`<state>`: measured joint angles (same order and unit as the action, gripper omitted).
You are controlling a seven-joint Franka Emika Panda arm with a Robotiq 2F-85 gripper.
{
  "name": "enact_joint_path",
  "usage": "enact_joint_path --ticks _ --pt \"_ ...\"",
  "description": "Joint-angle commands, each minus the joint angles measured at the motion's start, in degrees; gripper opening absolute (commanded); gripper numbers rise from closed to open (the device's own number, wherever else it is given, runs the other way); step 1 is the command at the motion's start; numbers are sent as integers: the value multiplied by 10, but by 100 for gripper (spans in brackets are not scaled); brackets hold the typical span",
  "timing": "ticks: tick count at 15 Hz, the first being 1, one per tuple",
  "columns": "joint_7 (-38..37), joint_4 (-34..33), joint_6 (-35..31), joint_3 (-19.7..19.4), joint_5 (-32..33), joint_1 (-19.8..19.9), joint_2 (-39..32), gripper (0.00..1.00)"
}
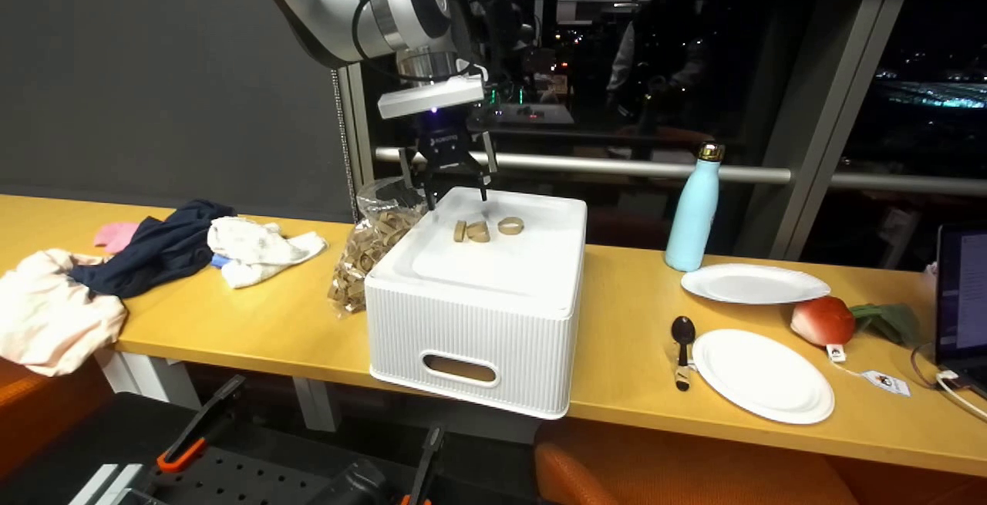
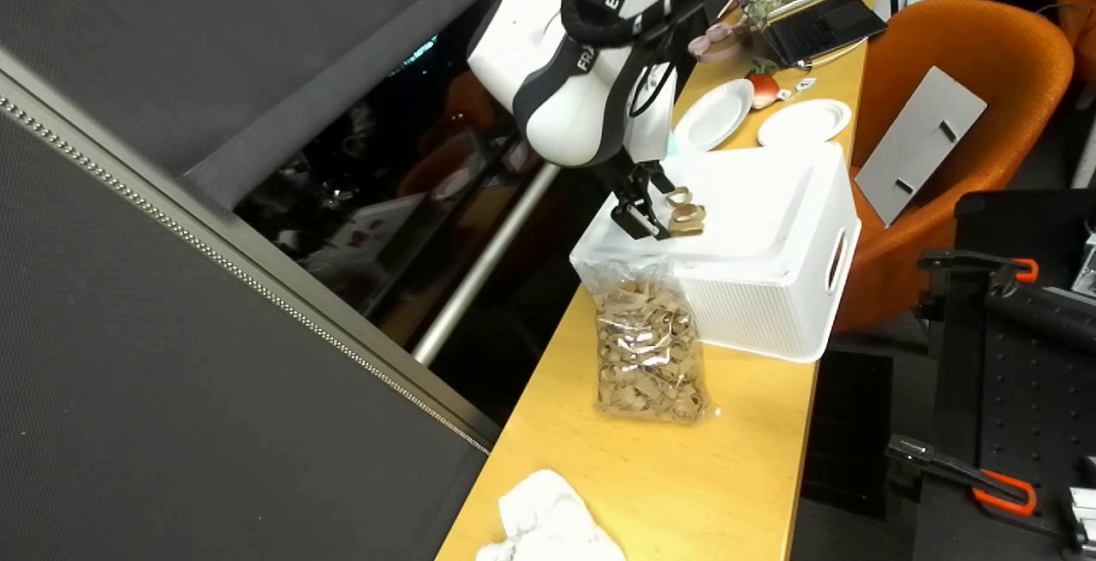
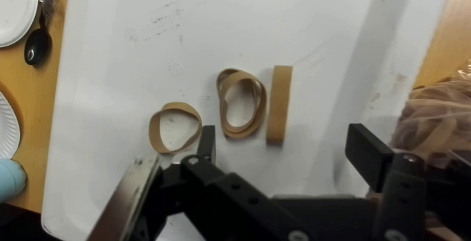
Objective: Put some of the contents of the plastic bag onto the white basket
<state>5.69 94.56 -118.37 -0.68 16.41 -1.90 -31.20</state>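
The white ribbed basket [image 1: 493,328] stands on the table, seemingly upside down, its flat face [image 3: 257,20] up. Brown rubber bands lie on it: a loose ring [image 3: 154,134], an overlapping oval loop or loops [image 3: 262,105] and a band on edge [image 3: 279,105]. The clear plastic bag [image 2: 651,355], full of brown bands, lies against the basket's side; it also shows in an exterior view [image 1: 366,258] and at the right of the wrist view [image 3: 438,116]. My gripper [image 1: 457,198] is open and empty above the basket's back part, near the bag's side; it shows in the wrist view [image 3: 285,147].
A light blue bottle [image 1: 694,216], two white plates [image 1: 763,378], a black spoon [image 1: 682,343] and a red-and-white toy vegetable [image 1: 823,321] are on the basket's far side from the bag. Cloths [image 1: 154,250] lie past the bag. A window rail [image 1: 586,164] runs behind.
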Motion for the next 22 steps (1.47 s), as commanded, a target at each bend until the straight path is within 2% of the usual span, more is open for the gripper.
enact_joint_path --ticks 1,2,3,4,11,14,16,22 --pt "-18 19 -7 10 -1 -23 30 100" --pt "-20 15 -7 13 -1 -29 32 97" --pt "-19 7 -6 15 0 -33 30 75" --pt "-20 3 -4 17 -2 -37 31 74" --pt "-16 -42 6 16 10 -57 -13 20" --pt "26 -51 -1 27 5 -53 -22 0" --pt "64 -50 2 40 -8 -49 -18 0" --pt "118 -50 -3 45 -11 -36 -24 0"
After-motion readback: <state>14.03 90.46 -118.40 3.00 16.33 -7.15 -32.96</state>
